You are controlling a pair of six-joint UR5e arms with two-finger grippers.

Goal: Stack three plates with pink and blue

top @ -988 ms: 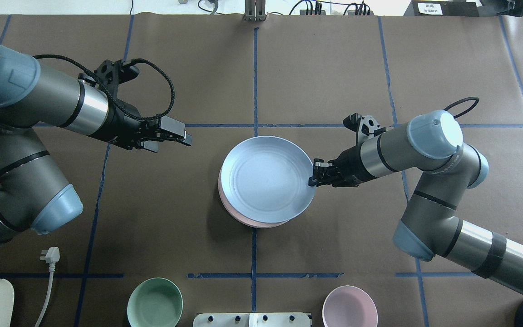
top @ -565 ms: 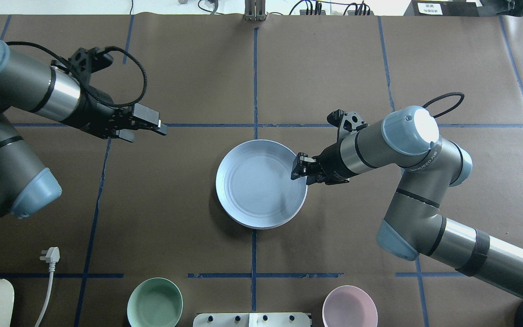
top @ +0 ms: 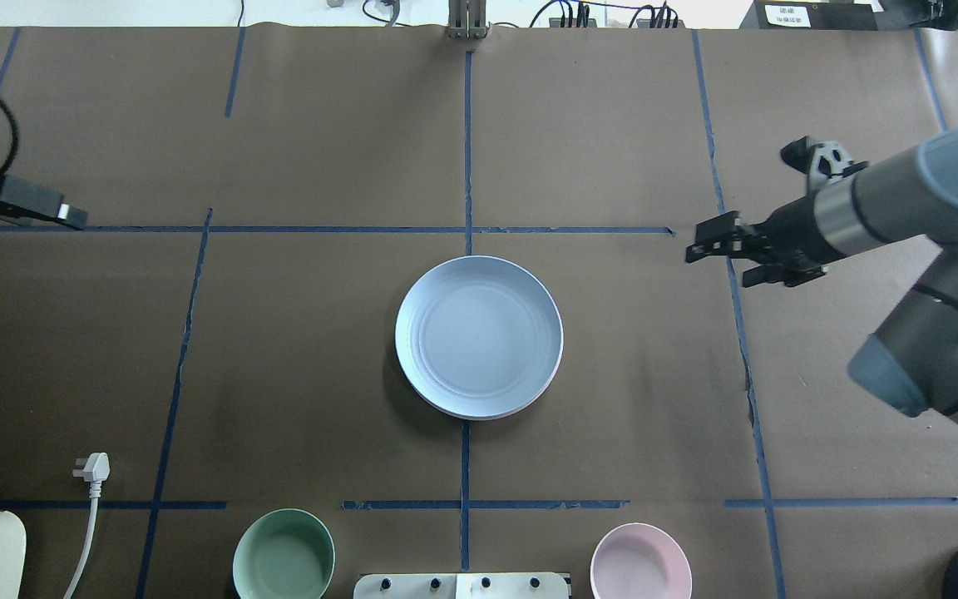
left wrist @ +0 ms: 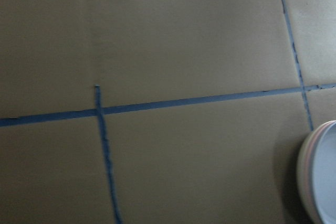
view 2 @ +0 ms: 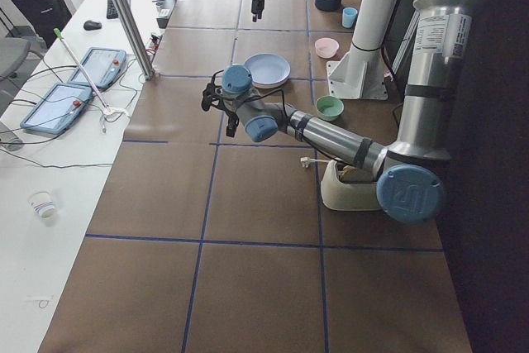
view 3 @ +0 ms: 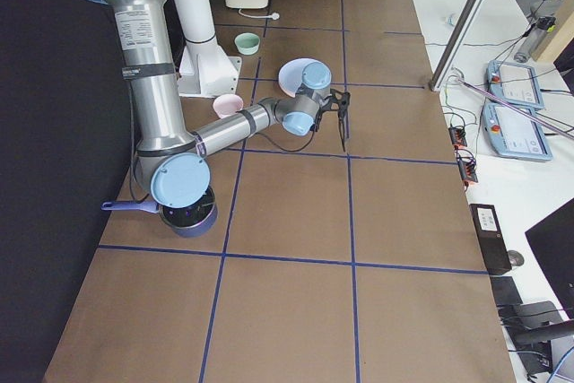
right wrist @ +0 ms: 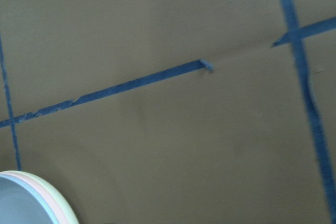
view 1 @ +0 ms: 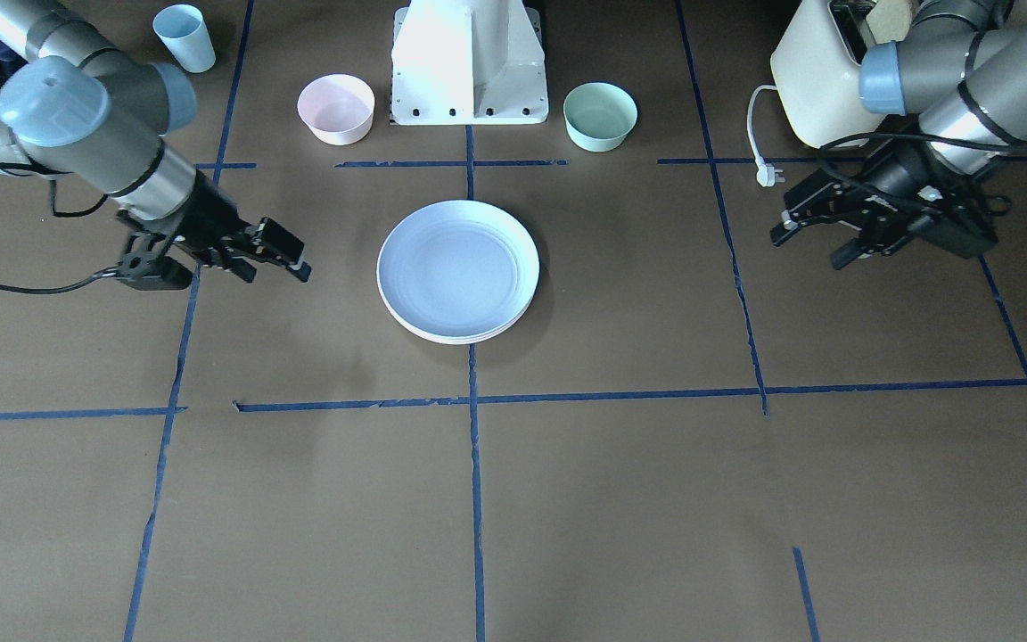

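The three plates stand stacked at the table's middle. The light blue plate (top: 479, 337) is on top and also shows in the front view (view 1: 457, 267). In the right wrist view the pink plate's rim (right wrist: 55, 205) and the cream-white plate's rim (right wrist: 67, 208) show under it. My right gripper (top: 712, 258) is open and empty, well to the right of the stack. My left gripper (view 1: 808, 250) is open and empty, far off on the other side, at the overhead view's left edge (top: 63, 218).
A mint-green bowl (top: 283, 553) and a small pink bowl (top: 641, 561) stand near the robot base (view 1: 469, 62). A blue cup (view 1: 185, 37), a cream toaster (view 1: 821, 76) and its white plug (top: 90, 467) lie at the near corners.
My right gripper set the blue plate down on the pink one, let go and drew back to the right. My left arm drew back to the left edge.
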